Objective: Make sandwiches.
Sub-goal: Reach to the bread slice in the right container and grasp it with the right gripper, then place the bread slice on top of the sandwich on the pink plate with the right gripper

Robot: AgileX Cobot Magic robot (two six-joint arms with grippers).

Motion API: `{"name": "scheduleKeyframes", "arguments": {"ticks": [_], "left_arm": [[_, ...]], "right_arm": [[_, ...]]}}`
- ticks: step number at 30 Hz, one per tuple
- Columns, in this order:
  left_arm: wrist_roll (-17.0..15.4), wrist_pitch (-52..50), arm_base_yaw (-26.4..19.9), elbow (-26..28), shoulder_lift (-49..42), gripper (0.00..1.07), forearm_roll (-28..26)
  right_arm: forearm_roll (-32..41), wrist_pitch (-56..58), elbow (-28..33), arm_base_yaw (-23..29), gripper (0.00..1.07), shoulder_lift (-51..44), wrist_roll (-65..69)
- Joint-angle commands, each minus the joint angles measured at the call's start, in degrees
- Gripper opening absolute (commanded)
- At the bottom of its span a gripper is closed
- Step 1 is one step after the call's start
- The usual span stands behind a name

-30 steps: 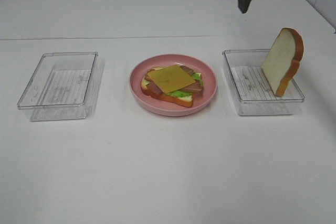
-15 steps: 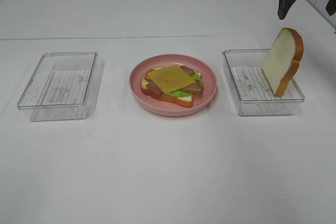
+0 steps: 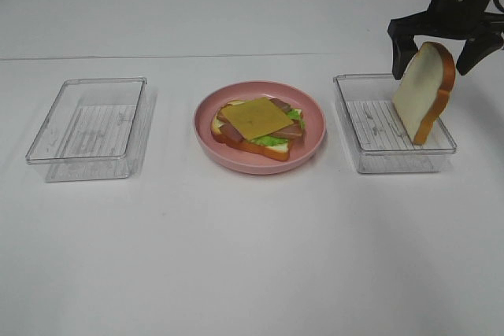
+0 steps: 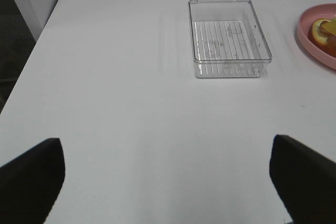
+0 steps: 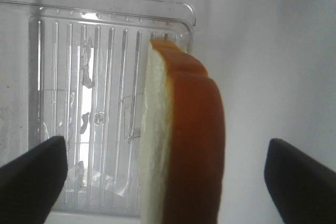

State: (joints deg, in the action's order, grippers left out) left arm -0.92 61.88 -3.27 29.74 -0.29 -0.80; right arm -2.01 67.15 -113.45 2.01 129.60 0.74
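Observation:
An open sandwich stack (image 3: 258,125) lies on the pink plate (image 3: 311,144): bread at the bottom, lettuce, bacon, yellow cheese on top. A bread slice (image 3: 424,92) stands on edge, leaning in the right clear tray (image 3: 378,159). My right gripper (image 3: 438,46) is open, its fingers on either side of the slice's top edge. The right wrist view shows the slice (image 5: 181,140) between the wide-apart fingertips (image 5: 31,174). My left gripper (image 4: 168,179) is open and empty over bare table, out of the exterior view.
An empty clear tray (image 3: 90,127) stands left of the plate; it also shows in the left wrist view (image 4: 228,38), with the plate's edge (image 4: 315,40) beside it. The table's left edge (image 4: 31,45) is near.
My right gripper has moved right and come down from the top of the view to straddle the top of the standing bread slice. The slice and stack have not moved.

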Motion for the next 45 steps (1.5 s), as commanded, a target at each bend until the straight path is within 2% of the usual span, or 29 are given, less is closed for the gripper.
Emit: {"name": "scheduleKeyframes", "arguments": {"ticks": [1,5,7,8,9,10,11,12,13,14,22,30,32,33,35,36,38,45], "left_arm": [[-0.2,-0.4,-0.1,-0.1,-0.7,0.98,-0.5],[-0.2,-0.4,-0.1,-0.1,-0.7,0.98,-0.5],[-0.2,-0.4,-0.1,-0.1,-0.7,0.98,-0.5],[-0.2,-0.4,-0.1,-0.1,-0.7,0.98,-0.5],[-0.2,-0.4,-0.1,-0.1,-0.7,0.98,-0.5],[-0.2,-0.4,-0.1,-0.1,-0.7,0.98,-0.5],[-0.2,-0.4,-0.1,-0.1,-0.7,0.98,-0.5],[-0.2,-0.4,-0.1,-0.1,-0.7,0.98,-0.5],[-0.2,-0.4,-0.1,-0.1,-0.7,0.98,-0.5],[-0.2,-0.4,-0.1,-0.1,-0.7,0.98,-0.5],[-0.2,-0.4,-0.1,-0.1,-0.7,0.98,-0.5],[-0.2,-0.4,-0.1,-0.1,-0.7,0.98,-0.5],[-0.2,-0.4,-0.1,-0.1,-0.7,0.98,-0.5],[-0.2,-0.4,-0.1,-0.1,-0.7,0.98,-0.5],[-0.2,-0.4,-0.1,-0.1,-0.7,0.98,-0.5],[-0.2,-0.4,-0.1,-0.1,-0.7,0.98,-0.5],[-0.2,-0.4,-0.1,-0.1,-0.7,0.98,-0.5],[-0.2,-0.4,-0.1,-0.1,-0.7,0.98,-0.5]], "right_arm": [[0.1,-0.3,-0.1,-0.1,0.97,1.5,-0.7],[0.1,-0.3,-0.1,-0.1,0.92,1.8,-0.7],[0.2,-0.2,-0.1,-0.1,0.78,1.8,-0.7],[0.2,-0.2,-0.1,-0.1,0.78,1.8,-0.7],[0.7,-0.2,-0.1,-0.1,0.61,1.8,-0.7],[1.0,-0.2,-0.1,-0.1,0.48,1.8,-0.2],[1.0,-0.2,-0.1,-0.1,0.48,1.8,-0.2],[1.6,0.1,-0.1,-0.1,0.22,1.8,0.9],[1.6,0.1,-0.1,-0.1,0.22,1.8,0.9],[2.0,0.7,-0.1,0.0,0.00,1.8,0.7],[3.5,2.8,-0.2,0.0,0.00,0.5,-1.3],[5.2,2.6,-0.2,0.0,0.00,-5.6,-1.7],[10.6,1.9,-0.2,0.0,0.00,-7.9,-2.8],[10.6,1.9,-0.2,0.0,0.00,-7.9,-2.8],[20.9,1.8,-0.2,0.1,0.00,-9.2,-7.0],[20.9,1.8,-0.2,0.1,0.00,-9.2,-7.0],[27.5,2.6,-0.2,0.2,0.00,-9.2,-10.3],[28.9,1.8,-0.2,4.2,0.00,-9.2,-12.1]]}}
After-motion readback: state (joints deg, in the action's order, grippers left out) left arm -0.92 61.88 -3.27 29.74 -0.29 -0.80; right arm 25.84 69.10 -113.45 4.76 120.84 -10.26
